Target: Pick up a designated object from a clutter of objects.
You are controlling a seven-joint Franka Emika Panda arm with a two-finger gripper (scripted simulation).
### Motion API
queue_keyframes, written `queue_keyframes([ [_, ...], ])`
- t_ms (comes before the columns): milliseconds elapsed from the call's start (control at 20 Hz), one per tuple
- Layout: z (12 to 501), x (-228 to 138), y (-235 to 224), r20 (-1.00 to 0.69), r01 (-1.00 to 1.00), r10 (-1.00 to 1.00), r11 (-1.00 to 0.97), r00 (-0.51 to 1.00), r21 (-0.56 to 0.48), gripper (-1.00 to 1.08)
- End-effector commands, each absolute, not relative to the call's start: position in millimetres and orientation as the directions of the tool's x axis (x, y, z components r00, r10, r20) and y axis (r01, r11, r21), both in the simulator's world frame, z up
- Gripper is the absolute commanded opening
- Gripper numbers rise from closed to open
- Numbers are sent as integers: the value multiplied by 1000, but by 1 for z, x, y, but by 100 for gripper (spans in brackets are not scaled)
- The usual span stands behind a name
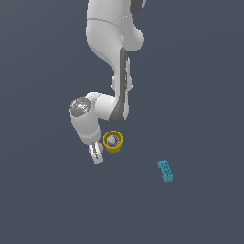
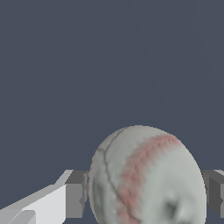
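Our jaws (image 2: 144, 199) sit around the baseball (image 2: 146, 175) over a plain dark worktop (image 1: 47, 200).

In the wrist view we see the ball filling the gap, one finger (image 2: 75, 199) against each side, so the jaws grip it. From outside, the ball is hidden behind the hand; the yellow cup (image 1: 113, 141) sits just beside the jaws, the teal brick (image 1: 165, 171) well apart. We see a uniform slate-grey surface, with no walls.

Whitish-grey baseball (image 2: 146, 177) with a curved red stitch band sits between two grey finger pads (image 2: 75, 199), hidden in the exterior view; yellow cup (image 1: 113, 141) with pale ball stands well apart from teal studded brick (image 1: 165, 171).
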State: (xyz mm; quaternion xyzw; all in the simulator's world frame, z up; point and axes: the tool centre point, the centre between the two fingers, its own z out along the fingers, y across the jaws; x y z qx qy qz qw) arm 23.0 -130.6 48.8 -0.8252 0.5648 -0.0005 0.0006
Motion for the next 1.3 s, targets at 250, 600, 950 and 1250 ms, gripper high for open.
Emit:
queue_keyframes([
  [250,49,23,-131,0,-932,-932,-362,362,-2,-100],
  [600,62,22,-125,0,-932,-932,-362,362,-2,-100],
  [950,101,20,-108,-1,-933,-933,-361,361,-2,-100],
  [1250,157,18,-85,0,-933,-933,-360,360,-1,-100],
])
